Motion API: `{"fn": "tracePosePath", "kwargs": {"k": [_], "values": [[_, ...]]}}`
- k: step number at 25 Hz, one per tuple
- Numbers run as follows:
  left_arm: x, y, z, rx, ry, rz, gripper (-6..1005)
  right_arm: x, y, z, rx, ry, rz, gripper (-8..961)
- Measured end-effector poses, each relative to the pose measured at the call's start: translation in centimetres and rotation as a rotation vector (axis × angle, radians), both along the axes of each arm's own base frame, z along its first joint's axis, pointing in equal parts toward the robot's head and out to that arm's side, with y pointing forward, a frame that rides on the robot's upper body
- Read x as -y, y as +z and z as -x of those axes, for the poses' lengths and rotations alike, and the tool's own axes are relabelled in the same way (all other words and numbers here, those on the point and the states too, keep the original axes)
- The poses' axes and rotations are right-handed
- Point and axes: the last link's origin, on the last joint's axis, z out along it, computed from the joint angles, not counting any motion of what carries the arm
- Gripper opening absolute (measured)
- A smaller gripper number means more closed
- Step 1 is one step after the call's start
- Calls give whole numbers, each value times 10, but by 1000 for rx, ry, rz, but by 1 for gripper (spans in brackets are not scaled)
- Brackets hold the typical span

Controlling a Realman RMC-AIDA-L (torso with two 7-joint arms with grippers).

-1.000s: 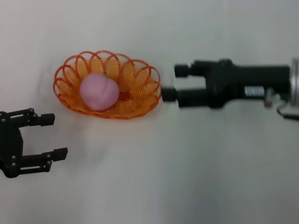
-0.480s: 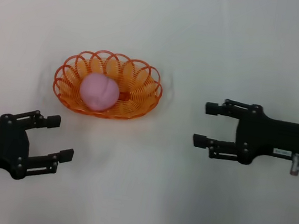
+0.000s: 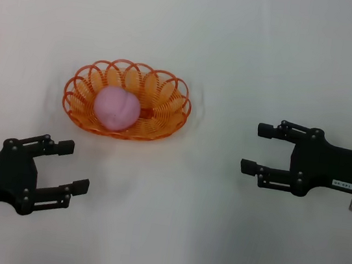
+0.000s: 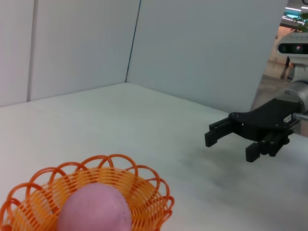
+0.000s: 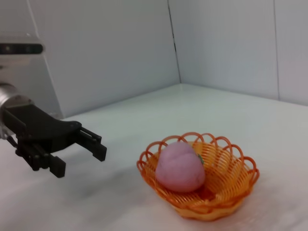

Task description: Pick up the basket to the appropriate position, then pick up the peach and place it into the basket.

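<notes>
The orange wire basket [image 3: 167,104] stands on the white table, left of centre. The pale pink peach [image 3: 116,108] lies inside it. Both also show in the left wrist view, basket [image 4: 149,190] and peach [image 4: 94,209], and in the right wrist view, basket [image 5: 231,180] and peach [image 5: 179,167]. My left gripper [image 3: 71,168] is open and empty, near the front left, apart from the basket. My right gripper [image 3: 256,148] is open and empty, to the right of the basket with a clear gap between them.
White walls stand behind the table in both wrist views. The left wrist view shows the right gripper [image 4: 226,137] farther off. The right wrist view shows the left gripper [image 5: 79,154] farther off.
My right gripper has drawn back from the basket's right rim, to the right and toward the front. My left gripper has shifted slightly toward the front. Basket and peach have not moved.
</notes>
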Motion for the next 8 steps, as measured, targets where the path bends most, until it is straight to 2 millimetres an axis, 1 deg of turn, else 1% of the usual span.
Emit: {"fn": "tracePosePath", "kwargs": {"k": [8], "values": [[0,0,0,-2,1,-1,767,0,0,-1,9,9,-4,842]]}}
